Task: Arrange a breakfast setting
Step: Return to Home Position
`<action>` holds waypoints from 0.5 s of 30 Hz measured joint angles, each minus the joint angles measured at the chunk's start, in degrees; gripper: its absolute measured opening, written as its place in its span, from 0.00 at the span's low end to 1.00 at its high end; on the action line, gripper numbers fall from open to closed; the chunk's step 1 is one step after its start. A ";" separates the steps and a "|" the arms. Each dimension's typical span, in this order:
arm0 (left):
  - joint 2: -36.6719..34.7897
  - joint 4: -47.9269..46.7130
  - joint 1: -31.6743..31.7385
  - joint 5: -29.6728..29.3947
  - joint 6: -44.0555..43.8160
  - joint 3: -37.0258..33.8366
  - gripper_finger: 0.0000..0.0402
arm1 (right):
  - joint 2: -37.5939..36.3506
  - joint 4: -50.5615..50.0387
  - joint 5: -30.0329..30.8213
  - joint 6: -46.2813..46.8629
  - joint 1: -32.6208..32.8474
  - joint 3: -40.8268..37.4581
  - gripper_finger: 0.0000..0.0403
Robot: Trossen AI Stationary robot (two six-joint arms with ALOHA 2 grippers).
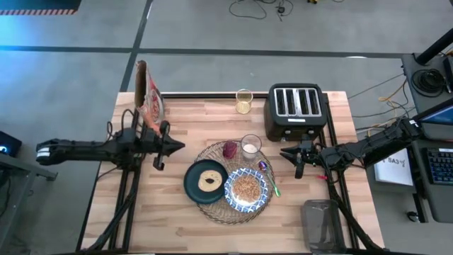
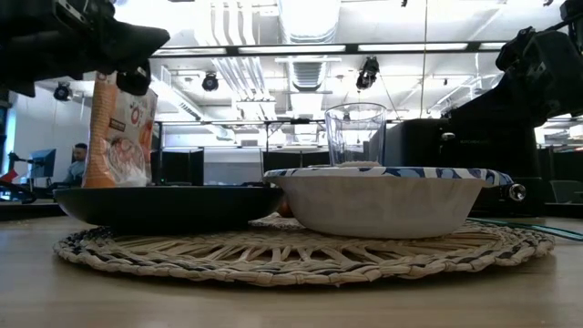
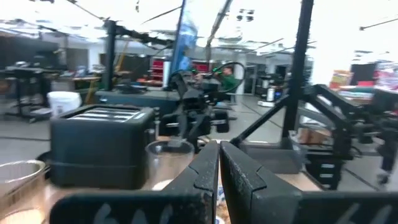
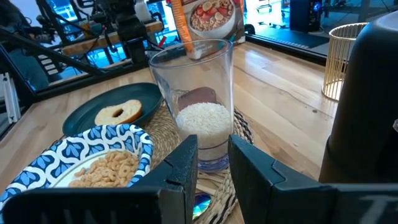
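Now | right gripper (image 1: 296,161): fingers apart, empty, just right of mat (image 1: 209,151), the nearer arm | spoon (image 1: 270,178) on mat's right rim, roughly along it | left gripper (image 1: 166,147): fingers together, empty.

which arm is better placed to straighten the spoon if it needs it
Right, probably. The spoon lies at the right edge of the placemat, close to the right end effector; the left end effector would have to cross the plate and bowl.
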 joint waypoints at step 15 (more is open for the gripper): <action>-17.88 -14.30 0.00 -2.13 2.99 -1.91 0.00 | 0.00 -0.01 0.02 0.00 0.01 0.00 0.20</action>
